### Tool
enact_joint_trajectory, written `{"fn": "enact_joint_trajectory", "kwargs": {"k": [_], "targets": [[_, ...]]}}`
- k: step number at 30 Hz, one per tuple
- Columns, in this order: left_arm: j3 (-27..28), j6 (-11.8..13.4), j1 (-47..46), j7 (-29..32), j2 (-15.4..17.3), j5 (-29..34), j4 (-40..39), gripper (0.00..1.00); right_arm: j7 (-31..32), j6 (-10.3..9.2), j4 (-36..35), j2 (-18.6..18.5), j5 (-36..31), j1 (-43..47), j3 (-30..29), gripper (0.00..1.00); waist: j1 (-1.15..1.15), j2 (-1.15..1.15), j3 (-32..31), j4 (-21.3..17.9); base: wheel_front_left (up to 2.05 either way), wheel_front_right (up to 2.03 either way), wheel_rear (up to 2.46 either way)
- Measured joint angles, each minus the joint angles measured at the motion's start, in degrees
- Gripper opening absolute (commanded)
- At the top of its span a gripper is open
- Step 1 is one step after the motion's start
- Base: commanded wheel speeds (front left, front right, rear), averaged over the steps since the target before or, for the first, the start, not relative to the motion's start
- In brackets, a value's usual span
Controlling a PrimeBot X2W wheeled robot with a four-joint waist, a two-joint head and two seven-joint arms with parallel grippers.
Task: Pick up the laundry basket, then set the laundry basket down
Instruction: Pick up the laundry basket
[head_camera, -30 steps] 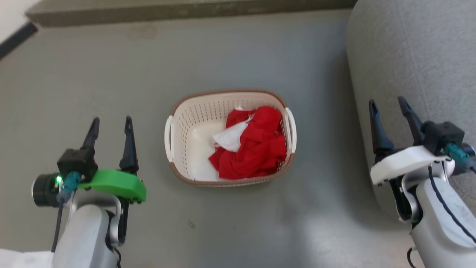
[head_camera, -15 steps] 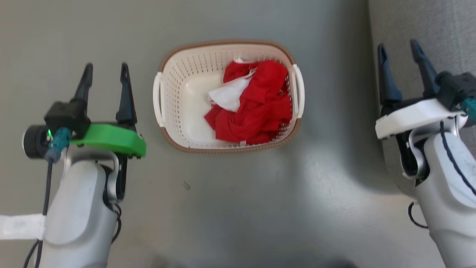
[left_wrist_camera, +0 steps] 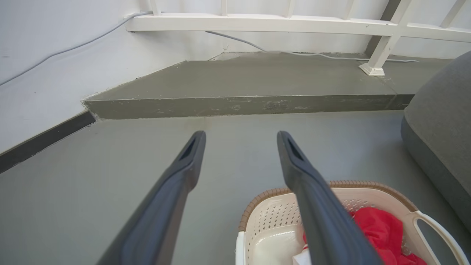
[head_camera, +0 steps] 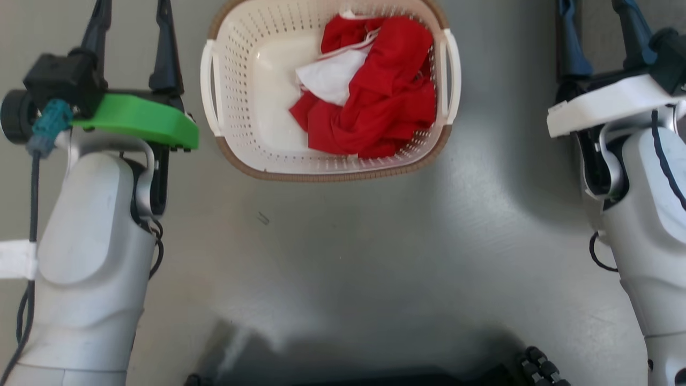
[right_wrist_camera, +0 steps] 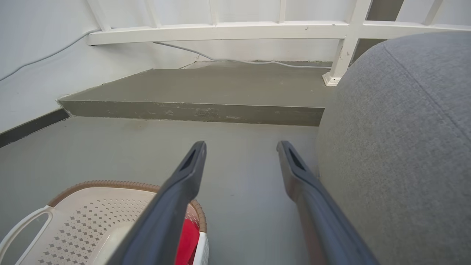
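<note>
Bending down and reaching forward versus a second ago, bringing left gripper (left_wrist_camera: 240, 137) and right gripper (right_wrist_camera: 241, 145) alongside the laundry basket (head_camera: 321, 172), one each side, not touching. Keeping both jaws spread, empty. Leaving it on floor (head_camera: 348, 257) at far centre, red cloth (head_camera: 386, 107) inside. Probably lining up for the side handles (head_camera: 451, 75); lift not started.

Light: it is falling soft and even.
Shadow: it is darkening the lower floor (head_camera: 343, 257).
Edges: wrist views are curving.

home | grey fabric sofa (right_wrist_camera: 397, 147) | laundry basket (head_camera: 236, 80) w/ clothes (head_camera: 386, 107) | grey floor (head_camera: 348, 241)
</note>
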Motion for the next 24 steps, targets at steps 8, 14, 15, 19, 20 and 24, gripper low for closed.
{"fn": "enact_joint_trajectory", "kwargs": {"k": [8,14,15,19,20,24], "targets": [[-0.2,-2.3,-3.9,0.4,-0.2,-0.4,6.5,1.00,-0.1,1.56,4.7,1.8,-0.1,-3.6,1.7,1.00,0.00,0.00,5.3,0.4,0.00,0.00,0.00],[-0.4,-3.8,-6.5,1.5,-0.4,-1.1,11.8,1.00,-0.1,2.80,9.6,3.5,-0.1,-5.4,3.2,1.00,0.00,0.00,8.0,0.5,0.00,0.00,0.00],[-0.5,-4.5,-7.5,2.0,-0.4,-1.5,13.5,1.00,-0.2,3.02,11.1,4.3,0.1,-6.2,3.7,1.00,-0.01,0.00,8.7,0.4,0.00,0.00,0.00],[-0.7,-5.9,-8.9,2.7,-0.9,-1.9,16.9,1.00,-0.2,3.54,13.9,5.4,0.1,-7.9,4.3,1.00,-0.01,0.00,10.0,0.2,0.00,0.00,0.00],[-0.7,-6.0,-9.2,3.0,-1.2,-2.3,17.6,1.00,-0.2,3.66,14.5,5.6,0.1,-8.3,4.4,1.00,-0.01,0.00,10.3,0.1,0.00,0.00,0.00],[-1.2,-6.9,-10.6,3.9,-1.8,-3.5,20.6,1.00,-0.1,4.16,16.9,6.2,0.2,-9.9,5.3,1.00,-0.01,0.00,11.3,-0.1,0.00,0.00,0.00]]}}
